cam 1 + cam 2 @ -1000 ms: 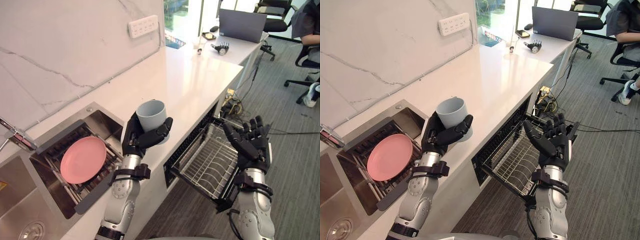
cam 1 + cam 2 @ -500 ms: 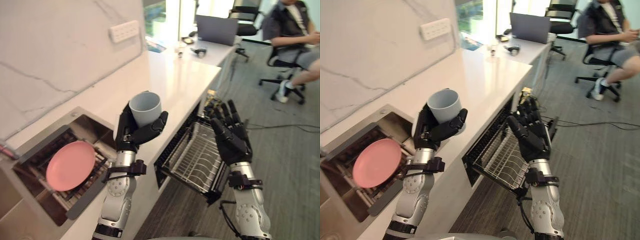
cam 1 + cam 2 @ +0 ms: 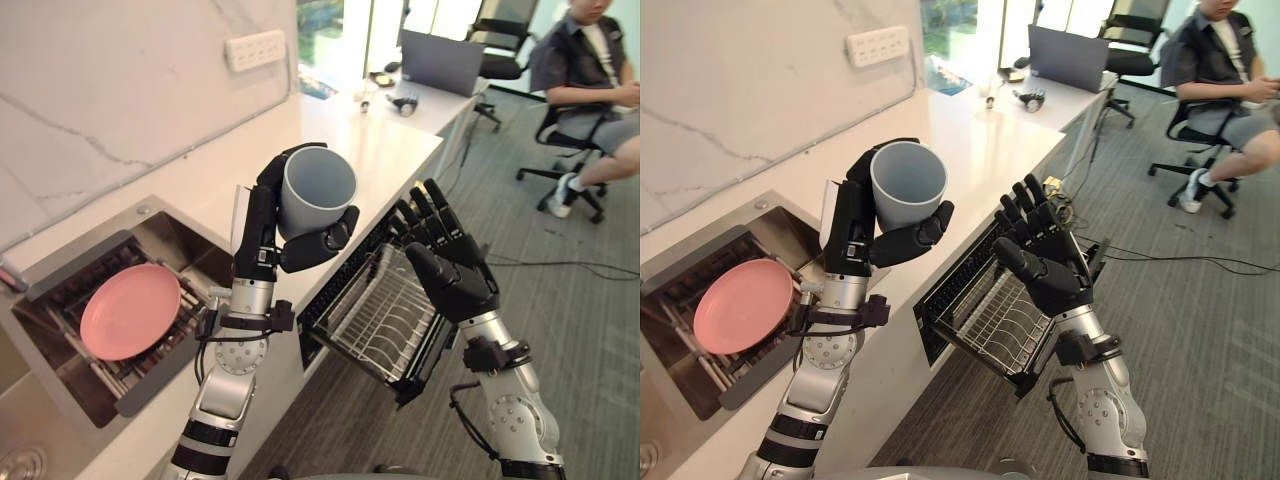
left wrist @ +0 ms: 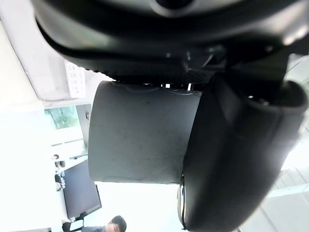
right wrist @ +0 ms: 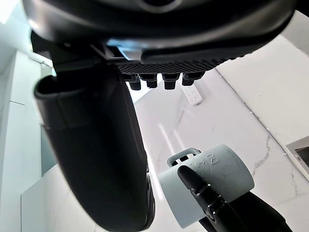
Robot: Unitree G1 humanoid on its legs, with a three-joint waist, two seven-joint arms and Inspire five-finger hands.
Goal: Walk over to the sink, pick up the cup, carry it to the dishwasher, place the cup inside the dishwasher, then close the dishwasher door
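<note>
My left hand (image 3: 262, 225) holds the grey cup (image 3: 318, 188) raised above the front edge of the white desk (image 3: 380, 150). Its fingers and thumb are curled round the cup's wall, and the mouth is tilted towards me. My right hand (image 3: 455, 275) hovers near the pulled-out dishwasher rack (image 3: 380, 325), fingers straight, spread, holding nothing. A pink plate (image 3: 128, 312) lies in a recessed rack (image 3: 70, 288).
</note>
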